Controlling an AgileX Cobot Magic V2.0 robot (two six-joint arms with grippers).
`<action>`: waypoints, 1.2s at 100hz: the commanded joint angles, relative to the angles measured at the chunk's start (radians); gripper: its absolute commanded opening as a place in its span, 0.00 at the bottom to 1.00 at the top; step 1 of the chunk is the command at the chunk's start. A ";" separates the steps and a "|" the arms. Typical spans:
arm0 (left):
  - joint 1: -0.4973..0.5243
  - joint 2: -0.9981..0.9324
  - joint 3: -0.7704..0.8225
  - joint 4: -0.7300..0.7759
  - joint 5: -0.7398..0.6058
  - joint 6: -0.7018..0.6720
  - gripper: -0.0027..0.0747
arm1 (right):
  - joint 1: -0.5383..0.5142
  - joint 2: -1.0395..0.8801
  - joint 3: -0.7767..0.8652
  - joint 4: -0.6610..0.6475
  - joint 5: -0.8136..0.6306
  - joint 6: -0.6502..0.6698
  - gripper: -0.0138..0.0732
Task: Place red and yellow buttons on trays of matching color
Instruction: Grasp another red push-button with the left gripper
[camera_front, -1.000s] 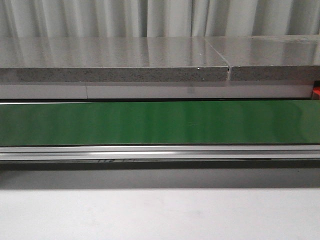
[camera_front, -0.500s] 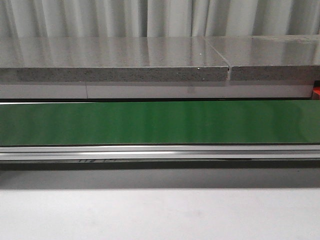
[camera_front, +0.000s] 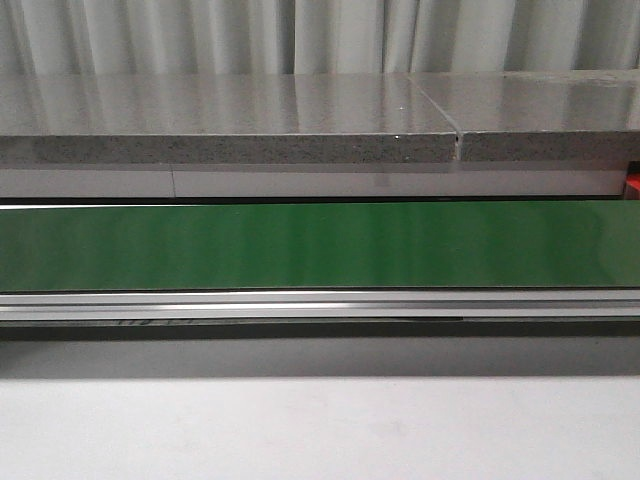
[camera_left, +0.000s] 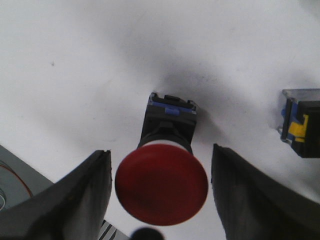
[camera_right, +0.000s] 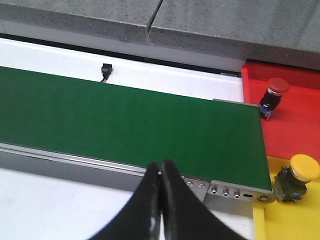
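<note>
A grey stone-patterned slab spans the back of the front view, with pale curtains behind it. Below it runs the green conveyor belt, edged by a metal rail, and nearest the camera lies the white table. Neither arm shows in the front view.

In the right wrist view the belt ends at a red tray, and a yellow tray sits just beside that one on the nearer side. A red-capped button lies on the red tray, near the corner where the belt ends. A yellow-capped button rests on the yellow tray, close to the belt's end bracket. The right gripper hangs over the belt's near rail, its two dark fingers pressed together with nothing between them, well apart from both trays.

In the left wrist view the left gripper is spread wide, one finger on each side of a red mushroom button. This button lies on the white surface, its red cap towards the camera and its black body with a blue clip pointing away. The cap sits between the fingers, with a clear gap on either side, so neither touches it. At the edge of that view lies another switch block with a yellow part, apart from the fingers.
</note>
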 joint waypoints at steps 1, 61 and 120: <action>0.002 -0.029 -0.033 0.004 -0.016 -0.001 0.53 | 0.000 0.006 -0.026 0.013 -0.070 -0.008 0.08; 0.002 -0.167 -0.052 -0.033 -0.035 0.053 0.15 | 0.000 0.006 -0.026 0.013 -0.070 -0.008 0.08; -0.278 -0.232 -0.360 -0.056 0.173 0.241 0.15 | 0.000 0.006 -0.026 0.013 -0.070 -0.008 0.08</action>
